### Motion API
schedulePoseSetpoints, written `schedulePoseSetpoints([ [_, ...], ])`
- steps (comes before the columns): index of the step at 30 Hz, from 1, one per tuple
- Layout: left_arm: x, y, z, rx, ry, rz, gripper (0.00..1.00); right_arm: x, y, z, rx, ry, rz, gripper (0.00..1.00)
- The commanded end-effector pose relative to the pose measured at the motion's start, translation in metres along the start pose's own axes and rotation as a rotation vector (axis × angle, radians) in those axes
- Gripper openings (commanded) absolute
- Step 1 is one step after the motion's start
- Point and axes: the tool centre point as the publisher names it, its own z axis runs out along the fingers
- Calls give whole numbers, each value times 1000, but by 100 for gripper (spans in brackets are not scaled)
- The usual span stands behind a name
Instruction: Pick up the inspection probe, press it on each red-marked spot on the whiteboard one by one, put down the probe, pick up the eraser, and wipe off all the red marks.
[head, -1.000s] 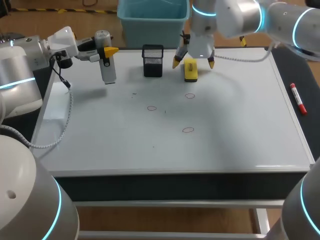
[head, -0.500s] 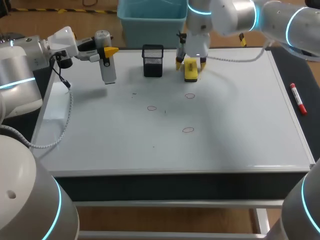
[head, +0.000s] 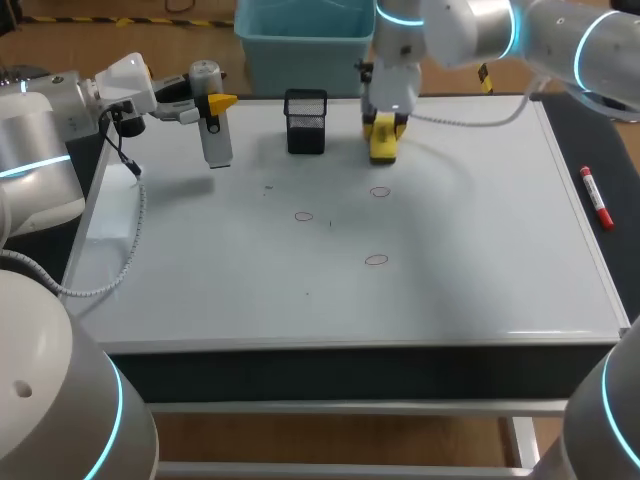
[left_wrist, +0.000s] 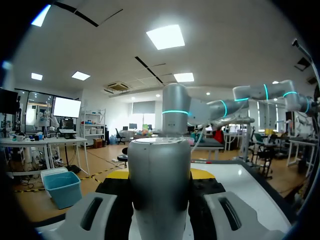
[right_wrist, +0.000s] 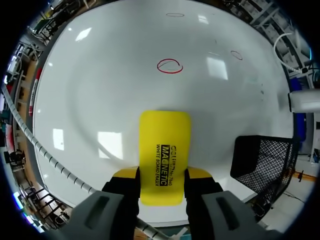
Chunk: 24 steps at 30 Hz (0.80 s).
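Eraser (right_wrist: 165, 145) pickup step: right gripper (right_wrist: 162, 175) is closed on it beside the basket (right_wrist: 260, 160). The next move should be to lift and wipe the nearest red mark (right_wrist: 170, 66).

The left end effector (left_wrist: 161, 174) clamps the silver inspection probe (left_wrist: 160, 192) from 2 sides. Beyond it, at 1 o'clock, the right arm (left_wrist: 176, 120) stands over the whiteboard (left_wrist: 237, 179).

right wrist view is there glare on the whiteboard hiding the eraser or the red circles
Right wrist view: bright lamp reflections dot the whiteboard, one beside the eraser, one beside the nearest red circle, neither covered. Head view: even light, all three circles faint but visible.
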Motion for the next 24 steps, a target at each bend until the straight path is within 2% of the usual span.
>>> schedulePoseSetpoints([
  [1, 0, -1, 0, 3, -1, 1, 0, 7, 6, -19, 14, 3, 13, 0],
  [12, 0, -1, 0, 3, -1, 1, 0, 26, -17, -59, 51, -40, 220, 0],
  [18, 0, -1, 0, 3, -1, 1, 0, 52, -26, -81, 91, -50, 354, 0],
  [24, 0, -1, 0, 3, -1, 1, 0, 79, -15, -92, 128, -26, 426, 0],
])
